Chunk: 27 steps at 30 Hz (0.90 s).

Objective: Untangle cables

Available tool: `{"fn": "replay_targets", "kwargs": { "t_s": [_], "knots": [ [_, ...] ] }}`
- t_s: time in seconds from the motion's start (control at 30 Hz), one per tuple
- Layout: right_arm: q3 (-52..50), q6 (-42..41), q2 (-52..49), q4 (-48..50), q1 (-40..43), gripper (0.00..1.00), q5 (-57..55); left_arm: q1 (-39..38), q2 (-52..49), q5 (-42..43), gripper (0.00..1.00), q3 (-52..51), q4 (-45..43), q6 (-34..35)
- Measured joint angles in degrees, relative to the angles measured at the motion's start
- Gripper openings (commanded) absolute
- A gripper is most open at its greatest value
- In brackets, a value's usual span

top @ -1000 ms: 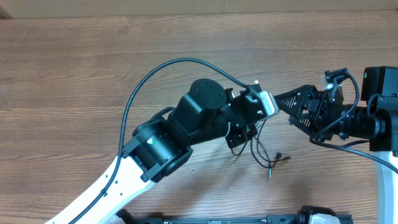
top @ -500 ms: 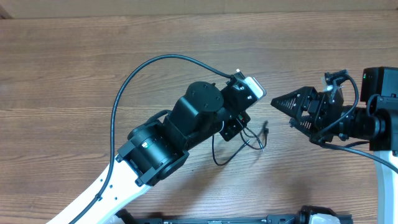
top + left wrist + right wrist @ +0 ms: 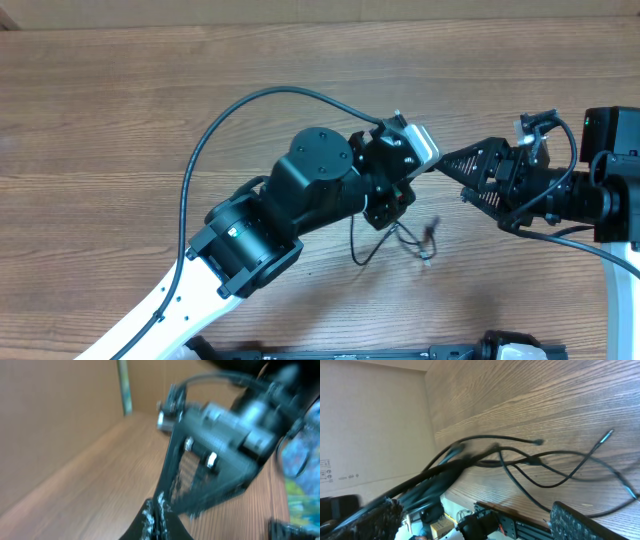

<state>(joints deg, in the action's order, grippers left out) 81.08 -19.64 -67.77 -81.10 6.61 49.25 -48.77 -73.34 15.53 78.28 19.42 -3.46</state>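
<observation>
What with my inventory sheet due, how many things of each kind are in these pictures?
Grippers: 2, the left gripper and the right gripper
Bunch of thin black cables: 1, its cords too entangled to count singly
Wooden table: 1
Total: 4

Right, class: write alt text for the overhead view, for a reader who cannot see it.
The left gripper, shut, appears to hold thin black cables, whose loose loops trail from it against a wooden table. The right gripper, open, points towards it from close by.
</observation>
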Motion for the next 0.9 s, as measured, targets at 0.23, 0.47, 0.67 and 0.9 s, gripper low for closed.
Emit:
{"fn": "replay_targets", "kwargs": {
  "t_s": [0.23,0.47,0.67,0.9],
  "knots": [
    [0.0,1.0,0.0,-0.6,0.0,0.92,0.0,0.0,0.1,4.7,0.04,0.0,-5.9,1.5],
    [0.0,2.8,0.0,-0.9,0.0,0.93,-0.2,0.0,0.1,5.3,0.04,0.0,-6.1,1.7],
    [0.0,2.9,0.0,-0.9,0.0,0.92,-0.2,0.0,0.1,6.5,0.04,0.0,-8.3,1.9],
    [0.0,2.9,0.0,-2.0,0.0,0.93,-1.2,0.0,0.1,3.8,0.04,0.0,-7.4,2.1]
  ]
}}
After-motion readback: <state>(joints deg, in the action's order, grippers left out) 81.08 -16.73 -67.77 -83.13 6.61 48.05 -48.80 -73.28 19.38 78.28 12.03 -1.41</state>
